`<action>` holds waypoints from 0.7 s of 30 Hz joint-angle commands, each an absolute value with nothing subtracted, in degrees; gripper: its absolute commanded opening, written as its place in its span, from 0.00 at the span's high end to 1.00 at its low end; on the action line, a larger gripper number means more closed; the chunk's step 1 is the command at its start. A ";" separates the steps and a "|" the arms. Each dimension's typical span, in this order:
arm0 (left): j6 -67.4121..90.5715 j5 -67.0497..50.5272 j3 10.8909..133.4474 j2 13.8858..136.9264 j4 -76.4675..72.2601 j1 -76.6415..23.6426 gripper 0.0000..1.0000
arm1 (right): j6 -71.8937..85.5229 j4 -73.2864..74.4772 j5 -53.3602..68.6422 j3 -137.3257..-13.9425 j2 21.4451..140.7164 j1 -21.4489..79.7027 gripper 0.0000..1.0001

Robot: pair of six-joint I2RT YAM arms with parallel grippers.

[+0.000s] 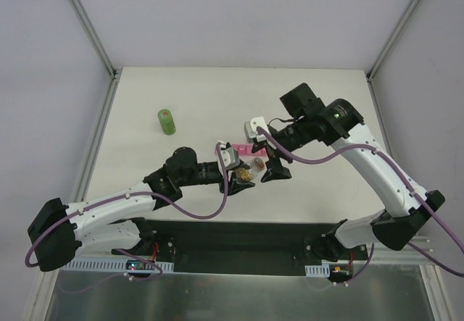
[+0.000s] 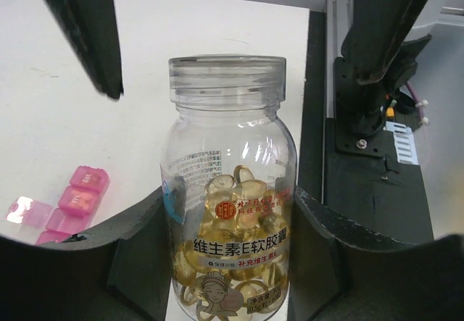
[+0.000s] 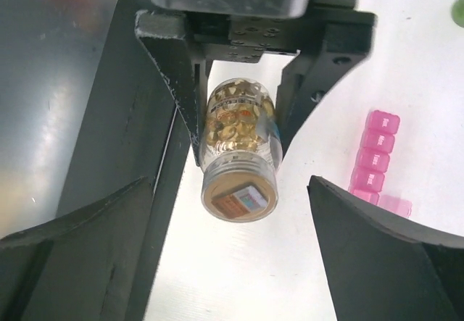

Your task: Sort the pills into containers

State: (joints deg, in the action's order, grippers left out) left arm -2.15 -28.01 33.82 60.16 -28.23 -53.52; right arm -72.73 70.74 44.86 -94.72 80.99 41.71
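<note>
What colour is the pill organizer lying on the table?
The pill organizer is bright pink, shown best in the right wrist view.

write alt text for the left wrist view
A clear bottle of yellow-brown pills stands gripped in the left tool, centre frame. The right tool hangs open above, its dark fingers either side of the bottle's top without touching it. The pink containers lie on the white table at lower left.

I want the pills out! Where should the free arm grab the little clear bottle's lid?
Probably the clear lid, pinched across its round side. Come straight at the lid end: the left gripper already clamps the bottle by its body, and the lid sticks out free, facing the open jaws of the right gripper.
</note>
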 commanded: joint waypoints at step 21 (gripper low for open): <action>-1.49 -14.41 32.70 57.39 -37.35 -53.17 1.00 | -15.12 43.51 44.56 -87.54 77.87 38.50 0.28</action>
